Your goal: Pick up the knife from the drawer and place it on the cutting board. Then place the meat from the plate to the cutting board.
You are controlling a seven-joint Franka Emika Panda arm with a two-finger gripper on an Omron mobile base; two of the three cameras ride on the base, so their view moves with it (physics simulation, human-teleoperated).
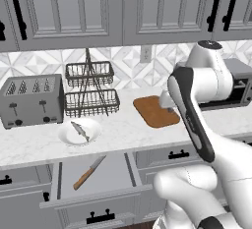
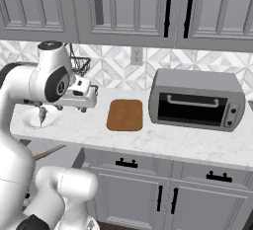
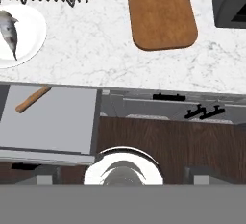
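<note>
**Gripper above counter, knife in open drawer**

Gripper (image 2: 92,97) sits at the left centre of the right base view, at the end of the white arm, above the marble counter (image 1: 123,134). Its fingers cannot be made out clearly, so whether it is open or closed cannot be told; nothing is seen held in it.

The cutting board (image 3: 161,11), a flat reddish-brown wooden rectangle with rounded corners, lies bare at the upper centre of the hand view, long axis running up the frame. In the right base view the cutting board (image 2: 125,115) lies just right of the gripper.

The knife (image 1: 89,172) lies flat in the open drawer (image 1: 115,176) at the lower left of the left base view. Its long axis is diagonal: light brown wooden handle toward the lower left, grey blade toward the upper right. In the hand view the handle (image 3: 32,99) shows at the left edge, inside the flat grey drawer (image 3: 53,122), well apart from the gripper.

The plate (image 1: 78,131), round and white, rests on the counter above the drawer. The meat (image 1: 80,130), a thin grey-silver streaked piece, lies on it diagonally.

A wire rack (image 1: 91,93) and a toaster (image 1: 32,100) stand behind the plate. A toaster oven (image 2: 196,100) stands right of the board.
</note>
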